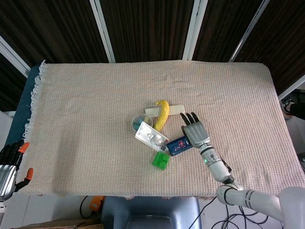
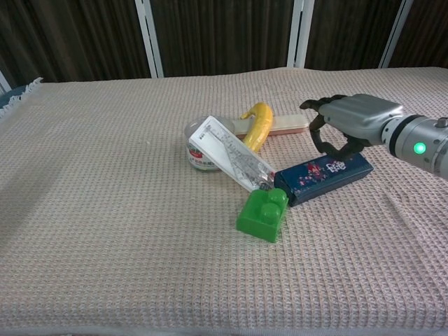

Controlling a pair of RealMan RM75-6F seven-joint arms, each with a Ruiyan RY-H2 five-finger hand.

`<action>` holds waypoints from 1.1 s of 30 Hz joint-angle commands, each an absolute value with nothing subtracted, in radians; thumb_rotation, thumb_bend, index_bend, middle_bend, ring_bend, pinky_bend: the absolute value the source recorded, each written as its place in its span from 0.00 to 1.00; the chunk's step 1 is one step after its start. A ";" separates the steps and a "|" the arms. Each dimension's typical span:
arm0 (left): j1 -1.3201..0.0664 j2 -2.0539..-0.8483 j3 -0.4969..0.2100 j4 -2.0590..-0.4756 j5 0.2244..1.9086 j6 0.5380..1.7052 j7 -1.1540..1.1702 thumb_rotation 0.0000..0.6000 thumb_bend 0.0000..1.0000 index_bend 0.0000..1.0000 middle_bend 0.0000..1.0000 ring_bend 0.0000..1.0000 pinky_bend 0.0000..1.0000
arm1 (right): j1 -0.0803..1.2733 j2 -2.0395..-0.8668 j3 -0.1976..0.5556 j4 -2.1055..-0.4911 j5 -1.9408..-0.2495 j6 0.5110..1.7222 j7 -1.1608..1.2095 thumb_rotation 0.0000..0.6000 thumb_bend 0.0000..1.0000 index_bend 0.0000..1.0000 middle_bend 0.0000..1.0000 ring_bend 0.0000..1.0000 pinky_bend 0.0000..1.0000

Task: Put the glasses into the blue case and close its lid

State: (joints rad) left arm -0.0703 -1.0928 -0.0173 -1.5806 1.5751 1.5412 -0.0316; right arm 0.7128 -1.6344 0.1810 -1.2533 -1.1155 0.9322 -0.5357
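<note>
The blue case [image 2: 323, 178] [image 1: 179, 145] lies flat on the cloth just right of centre, with its lid down. My right hand [image 2: 346, 119] [image 1: 194, 132] hovers over the case's far right end. Its fingers [image 2: 329, 143] curve downward, thumb and index fingertip close together, and hold nothing; I cannot tell whether the tips touch the case. No glasses show plainly in either view. My left hand [image 1: 7, 167] hangs off the table's front left corner, fingers apart and empty; the chest view does not show it.
A green brick [image 2: 262, 213] [image 1: 160, 160] touches the case's left end. A clear flat packet [image 2: 231, 162] leans on a round clear tub [image 2: 196, 150]. A banana [image 2: 259, 126] lies across a cream bar [image 2: 287, 126] behind them.
</note>
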 commanded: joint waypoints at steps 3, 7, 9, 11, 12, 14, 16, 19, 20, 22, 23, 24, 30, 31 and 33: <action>-0.069 -1.092 -0.018 -1.580 1.575 1.544 -0.035 1.00 0.42 0.00 0.00 0.00 0.01 | 0.721 -1.649 0.186 -1.230 -1.111 0.936 -0.531 1.00 0.65 0.74 0.13 0.00 0.00; -0.069 -1.092 -0.019 -1.580 1.573 1.543 -0.037 1.00 0.42 0.00 0.00 0.00 0.01 | 0.718 -1.642 0.180 -1.228 -1.138 0.949 -0.499 1.00 0.65 0.63 0.13 0.00 0.00; -0.069 -1.092 -0.019 -1.580 1.573 1.544 -0.037 1.00 0.42 0.00 0.00 0.00 0.01 | 0.712 -1.634 0.174 -1.236 -1.159 0.962 -0.478 1.00 0.57 0.56 0.13 0.00 0.00; -0.069 -1.092 -0.019 -1.580 1.572 1.543 -0.036 1.00 0.42 0.00 0.00 0.00 0.01 | 0.703 -1.616 0.163 -1.252 -1.189 0.980 -0.456 1.00 0.44 0.48 0.13 0.00 0.00; -0.070 -1.092 -0.019 -1.581 1.572 1.542 -0.035 1.00 0.42 0.00 0.00 0.00 0.01 | 0.699 -1.603 0.157 -1.263 -1.198 0.980 -0.450 1.00 0.41 0.46 0.13 0.00 0.00; -0.070 -1.093 -0.018 -1.581 1.573 1.541 -0.033 1.00 0.42 0.00 0.00 0.00 0.01 | 0.694 -1.572 0.145 -1.297 -1.217 0.977 -0.435 1.00 0.34 0.39 0.12 0.00 0.00; -0.071 -1.093 -0.018 -1.582 1.573 1.539 -0.031 1.00 0.42 0.00 0.00 0.00 0.01 | 0.691 -1.533 0.131 -1.337 -1.231 0.962 -0.423 1.00 0.30 0.36 0.09 0.00 0.00; -0.072 -1.094 -0.018 -1.583 1.573 1.538 -0.028 1.00 0.42 0.00 0.00 0.00 0.01 | 0.692 -1.474 0.113 -1.397 -1.247 0.936 -0.422 1.00 0.27 0.32 0.06 0.00 0.00; -0.072 -1.094 -0.018 -1.584 1.574 1.537 -0.027 1.00 0.42 0.00 0.00 0.00 0.01 | 0.694 -1.458 0.106 -1.413 -1.251 0.927 -0.427 1.00 0.27 0.31 0.05 0.00 0.00; -0.073 -1.094 -0.017 -1.584 1.574 1.537 -0.025 1.00 0.42 0.00 0.00 0.00 0.01 | 0.698 -1.432 0.094 -1.439 -1.257 0.913 -0.447 1.00 0.27 0.31 0.04 0.00 0.00; -0.073 -1.095 -0.017 -1.584 1.574 1.536 -0.023 1.00 0.42 0.00 0.00 0.00 0.01 | 0.701 -1.422 0.088 -1.448 -1.257 0.905 -0.459 1.00 0.27 0.31 0.04 0.00 0.00; -0.074 -1.096 -0.017 -1.585 1.575 1.535 -0.022 1.00 0.42 0.00 0.00 0.00 0.01 | 0.705 -1.413 0.082 -1.458 -1.253 0.895 -0.477 1.00 0.27 0.31 0.04 0.00 0.00; -0.073 -1.095 -0.016 -1.583 1.578 1.537 -0.024 1.00 0.42 0.00 0.00 0.00 0.01 | 0.737 -1.423 0.070 -1.465 -1.191 0.840 -0.575 1.00 0.27 0.33 0.03 0.00 0.00; -0.074 -1.095 -0.016 -1.583 1.577 1.536 -0.025 1.00 0.42 0.00 0.00 0.00 0.01 | 0.741 -1.431 0.070 -1.460 -1.179 0.836 -0.589 1.00 0.26 0.34 0.03 0.00 0.00; -0.074 -1.094 -0.016 -1.582 1.578 1.537 -0.028 1.00 0.42 0.00 0.00 0.00 0.01 | 0.752 -1.447 0.071 -1.450 -1.150 0.826 -0.617 1.00 0.26 0.35 0.03 0.00 0.00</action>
State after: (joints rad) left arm -0.0737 -1.0943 -0.0162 -1.5818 1.5775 1.5368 -0.0279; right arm 0.7387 -1.4314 0.0724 -1.4587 -1.1750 0.8388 -0.5927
